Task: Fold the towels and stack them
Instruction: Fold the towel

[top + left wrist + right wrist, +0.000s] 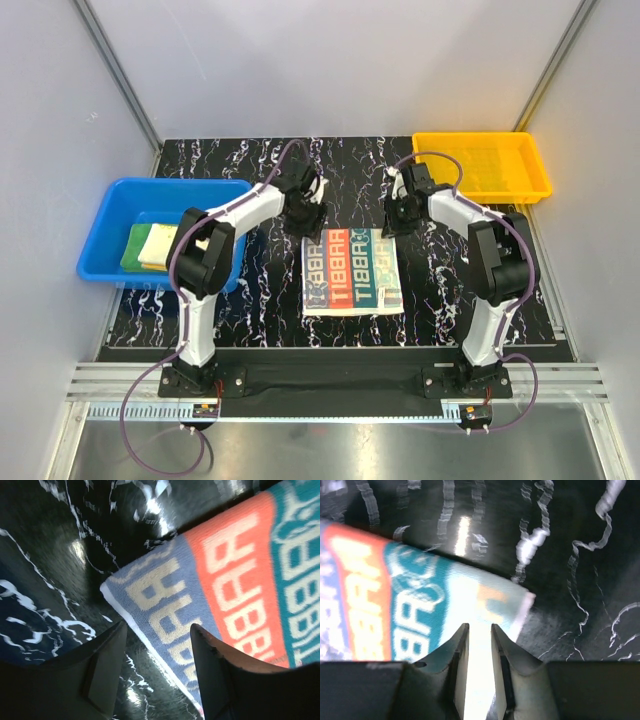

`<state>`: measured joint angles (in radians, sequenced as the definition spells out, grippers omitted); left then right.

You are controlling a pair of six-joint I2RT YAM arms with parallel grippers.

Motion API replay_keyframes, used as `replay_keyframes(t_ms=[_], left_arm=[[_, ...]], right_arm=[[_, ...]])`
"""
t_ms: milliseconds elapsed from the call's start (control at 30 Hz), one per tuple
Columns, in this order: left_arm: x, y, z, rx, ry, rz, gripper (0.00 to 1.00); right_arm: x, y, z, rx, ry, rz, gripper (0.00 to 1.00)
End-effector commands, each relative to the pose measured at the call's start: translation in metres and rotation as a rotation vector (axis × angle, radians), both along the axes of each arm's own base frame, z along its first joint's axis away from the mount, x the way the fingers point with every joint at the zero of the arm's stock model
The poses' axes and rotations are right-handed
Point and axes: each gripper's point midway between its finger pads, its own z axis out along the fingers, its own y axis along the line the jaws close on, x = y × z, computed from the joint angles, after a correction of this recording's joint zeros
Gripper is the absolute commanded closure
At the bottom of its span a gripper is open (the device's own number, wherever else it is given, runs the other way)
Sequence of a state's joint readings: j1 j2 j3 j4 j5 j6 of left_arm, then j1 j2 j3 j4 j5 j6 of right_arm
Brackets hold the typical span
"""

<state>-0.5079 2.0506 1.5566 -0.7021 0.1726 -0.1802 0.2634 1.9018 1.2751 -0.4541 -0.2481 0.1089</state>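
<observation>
The long cream towel printed with "RABBIT" words (352,272) lies folded flat in the middle of the table. My left gripper (307,215) hovers over its far left corner. In the left wrist view the left gripper (157,645) has its jaws wide apart, and the towel's blue corner (165,600) lies below with nothing between the fingers. My right gripper (397,222) is over the far right corner. Its jaws (480,627) stand a narrow gap apart above the towel (415,615), gripping nothing. A green towel (135,248) and a pale yellow towel (157,243) lie folded in the blue bin.
A blue bin (105,225) stands at the table's left edge. At the back right is a yellow bin (480,165). The black marbled tabletop (260,290) surrounds the folded towel. Grey walls enclose the table on three sides.
</observation>
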Motion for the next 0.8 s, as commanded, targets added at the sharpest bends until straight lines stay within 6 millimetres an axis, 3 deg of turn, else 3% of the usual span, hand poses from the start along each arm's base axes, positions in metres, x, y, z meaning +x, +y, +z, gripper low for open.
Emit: replay_keyframes(t_ms=[0, 67, 133, 300, 367, 400, 467, 767], left_arm=[[0.025, -0.001, 0.055, -0.043, -0.163, -0.147, 0.41], [0.032, 0.007, 0.046, -0.032, -0.142, -0.174, 0.42], [0.034, 0.003, 0.049, -0.079, -0.116, -0.204, 0.43], [0.044, 0.003, 0.037, -0.095, -0.113, -0.269, 0.43], [0.045, 0.000, 0.035, -0.121, -0.112, -0.291, 0.43], [0.048, 0.000, 0.032, -0.139, -0.106, -0.296, 0.44], [0.051, -0.001, 0.029, -0.158, -0.094, -0.296, 0.45], [0.052, 0.003, 0.004, -0.122, -0.052, -0.332, 0.51]], right_arm=[[0.012, 0.009, 0.034, 0.056, -0.047, 0.197, 0.68], [0.015, 0.002, 0.029, 0.058, -0.028, 0.232, 0.66], [0.022, -0.006, 0.034, 0.072, -0.041, 0.240, 0.63], [0.025, -0.015, 0.032, 0.114, -0.066, 0.401, 0.48], [0.028, -0.026, 0.020, 0.121, -0.042, 0.420, 0.48], [0.029, -0.025, 0.026, 0.152, -0.035, 0.436, 0.48], [0.028, -0.027, 0.015, 0.198, -0.008, 0.470, 0.49], [0.030, -0.012, 0.007, 0.311, 0.028, 0.563, 0.53]])
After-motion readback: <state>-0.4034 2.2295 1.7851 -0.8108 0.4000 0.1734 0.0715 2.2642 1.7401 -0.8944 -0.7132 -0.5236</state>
